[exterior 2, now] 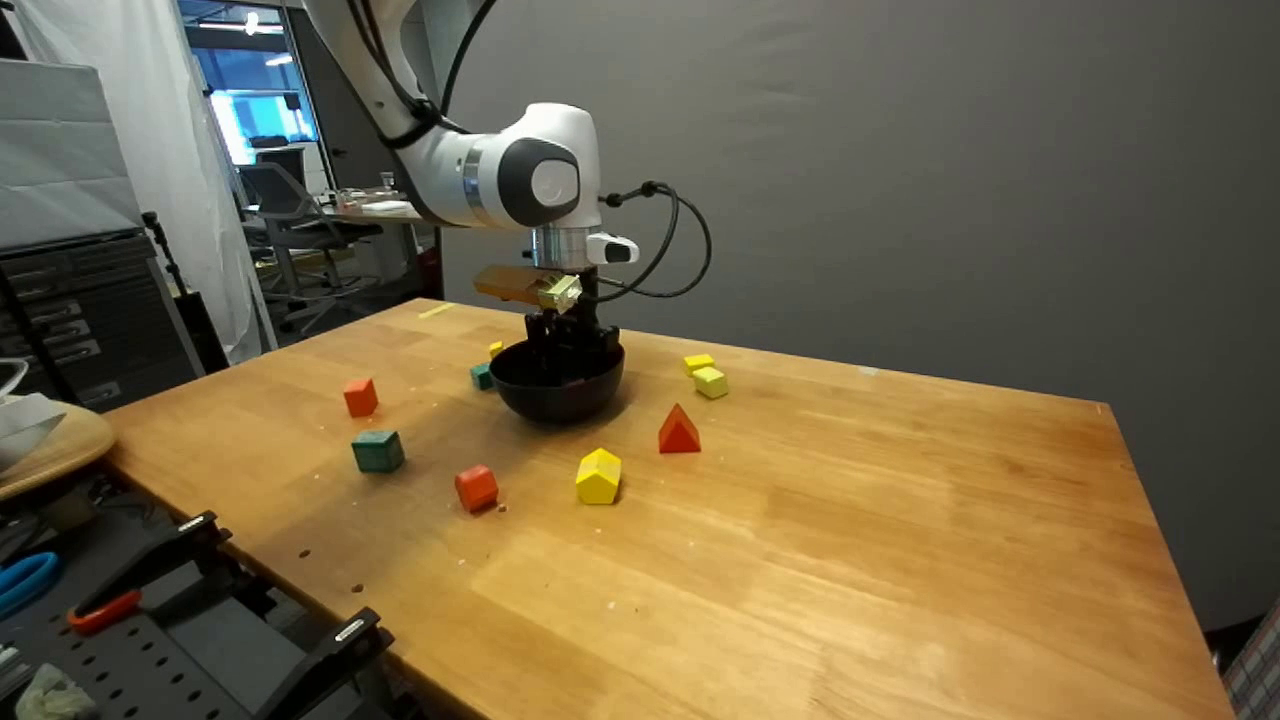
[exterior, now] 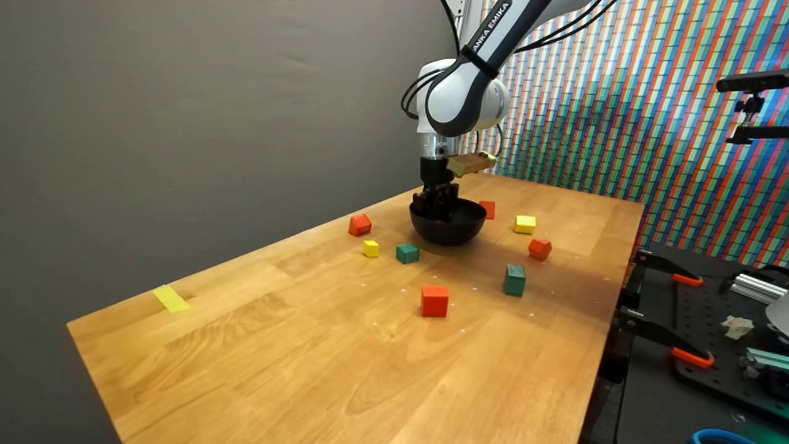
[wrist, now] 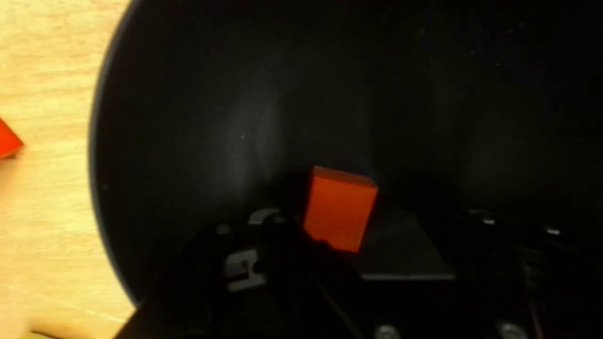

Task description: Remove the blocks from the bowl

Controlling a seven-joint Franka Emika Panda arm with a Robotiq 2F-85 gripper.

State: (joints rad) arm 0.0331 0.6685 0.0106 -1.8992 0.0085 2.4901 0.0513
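The black bowl (exterior: 453, 234) stands on the table in both exterior views (exterior 2: 560, 400) and fills most of the wrist view (wrist: 188, 117). One red-orange block (wrist: 341, 209) lies inside it. My gripper (wrist: 377, 226) reaches down into the bowl with its fingers apart. The block is close to the left finger in the wrist view, and that finger covers its lower corner. I cannot tell whether they touch. In both exterior views the bowl wall hides the fingertips. Several other blocks lie on the table around the bowl, among them a red one (exterior: 434, 301), a green one (exterior 2: 378, 452) and a yellow one (exterior 2: 598, 476).
The wooden table (exterior: 277, 357) carries a flat yellow tape strip (exterior: 171, 298) near its far left edge in an exterior view. A grey wall (exterior: 216, 123) runs along one long side. A black cart with clamps (exterior: 666, 345) stands against the opposite side.
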